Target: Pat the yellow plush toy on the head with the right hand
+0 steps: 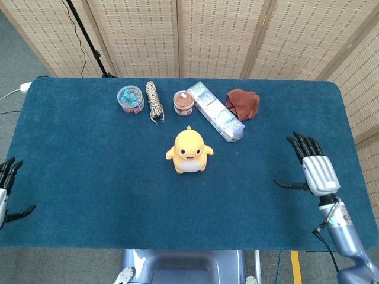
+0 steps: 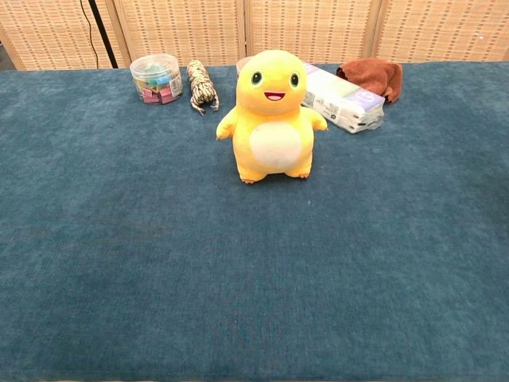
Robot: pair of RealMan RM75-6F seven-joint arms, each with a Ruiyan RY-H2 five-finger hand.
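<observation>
The right hand [image 1: 312, 168] hangs over the table's [image 1: 89, 177] right side with fingers spread and nothing in them. The toy [image 1: 189, 151] stands upright at mid-table, facing the robot. From that hand it lies at about nine o'clock, well apart, with the head the top of its vertical axis, so a pat would likely need a leftward reach, then a descent. The left hand [image 1: 7, 189] (only partly in frame) sits at the table's far left edge, fingers apart, holding nothing — farther from the toy than the right.
</observation>
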